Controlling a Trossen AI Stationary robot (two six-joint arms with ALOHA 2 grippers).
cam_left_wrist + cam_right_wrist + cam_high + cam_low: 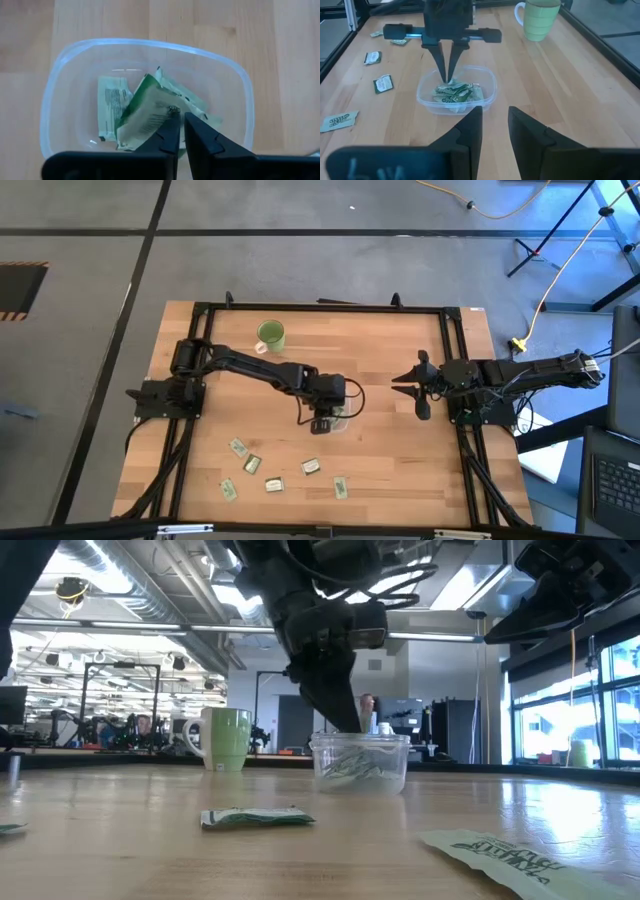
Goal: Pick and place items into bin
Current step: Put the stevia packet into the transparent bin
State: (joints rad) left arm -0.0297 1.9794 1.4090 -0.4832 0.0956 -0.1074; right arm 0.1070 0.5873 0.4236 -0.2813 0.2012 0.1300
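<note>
Left gripper [448, 75] inside bin [487, 95], clamped on one packet [145, 117]. Six packets [249, 465] loose on near surface [400, 450]. Right gripper [421, 385] at right, narrowly parted.

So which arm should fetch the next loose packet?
Probably the left: its gripper is over the bin, fingers pinching a packet, nearer the loose packets. The right gripper waits farther away.

Your high view looked straight down on the whole table [400, 380]. The low view sat at tabletop height, facing toward 12 o'clock. The left wrist view peered closely down into the bin [65, 65]; the right wrist view shared that bin from farther off.
</note>
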